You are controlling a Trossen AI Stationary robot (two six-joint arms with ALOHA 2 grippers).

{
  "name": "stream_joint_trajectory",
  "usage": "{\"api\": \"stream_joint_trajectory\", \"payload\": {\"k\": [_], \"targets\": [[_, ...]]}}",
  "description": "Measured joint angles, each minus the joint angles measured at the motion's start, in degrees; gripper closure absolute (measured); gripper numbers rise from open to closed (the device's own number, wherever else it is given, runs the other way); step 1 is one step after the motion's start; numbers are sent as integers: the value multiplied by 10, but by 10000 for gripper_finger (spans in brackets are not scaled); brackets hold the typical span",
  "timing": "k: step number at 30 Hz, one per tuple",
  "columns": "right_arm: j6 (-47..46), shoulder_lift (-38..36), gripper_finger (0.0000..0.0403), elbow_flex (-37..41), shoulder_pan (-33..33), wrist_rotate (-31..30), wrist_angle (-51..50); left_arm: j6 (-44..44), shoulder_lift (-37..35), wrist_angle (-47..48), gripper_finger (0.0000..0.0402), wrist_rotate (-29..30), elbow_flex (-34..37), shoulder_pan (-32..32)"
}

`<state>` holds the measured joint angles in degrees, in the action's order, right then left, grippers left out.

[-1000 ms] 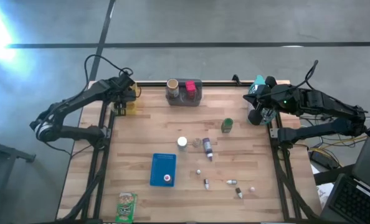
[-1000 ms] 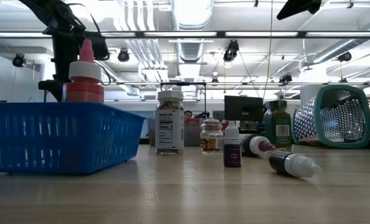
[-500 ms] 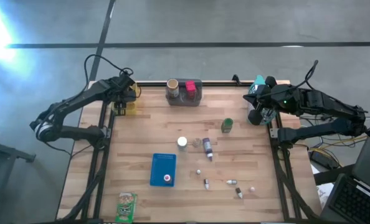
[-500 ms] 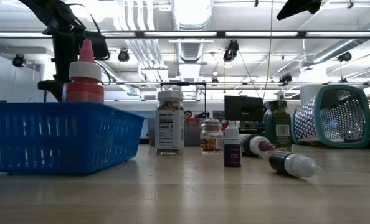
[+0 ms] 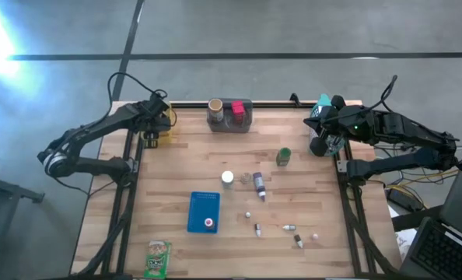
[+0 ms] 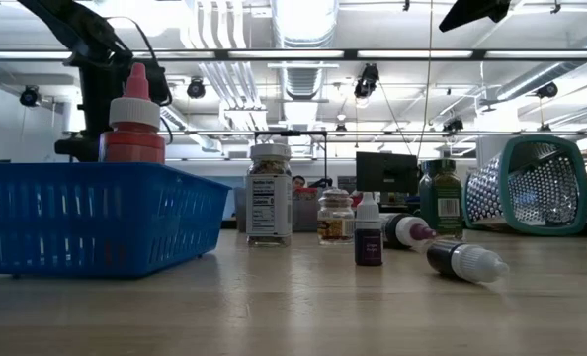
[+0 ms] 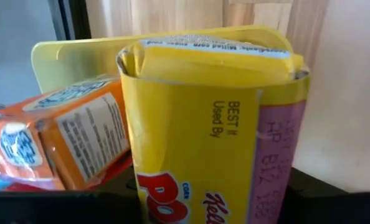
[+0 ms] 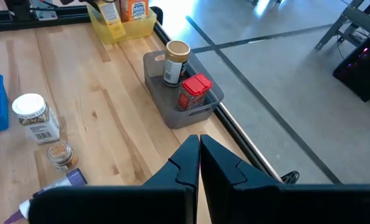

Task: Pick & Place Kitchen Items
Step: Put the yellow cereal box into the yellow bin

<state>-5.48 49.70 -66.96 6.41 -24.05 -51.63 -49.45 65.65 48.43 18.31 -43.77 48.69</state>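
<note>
Filling left gripper (image 7: 210, 205): yellow box (image 7: 203, 124)

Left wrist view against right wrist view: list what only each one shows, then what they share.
Only the left wrist view shows the print on the yellow box filling the frame, apparently between the left gripper's fingers, beside an orange packet.
Only the right wrist view shows the shut right gripper, the grey bin with a jar and red box, and the white-lidded jar.
Both show the yellow bin.
</note>
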Motion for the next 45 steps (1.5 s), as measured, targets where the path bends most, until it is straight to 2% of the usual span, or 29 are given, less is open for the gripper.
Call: {"api": "stream_joint_trajectory", "payload": {"k": [32,35,42,45], "targets": [[1,0,394,0,0,0,0,15,0,-15,217,0,-1,0],[0,0,394,0,0,0,0,19,0,-16,193,2,-1,0],[0,0,394,0,0,0,0,22,0,-23,98,32,-1,0],[1,0,394,0,0,0,0,20,0,-26,80,35,-1,0]]}}
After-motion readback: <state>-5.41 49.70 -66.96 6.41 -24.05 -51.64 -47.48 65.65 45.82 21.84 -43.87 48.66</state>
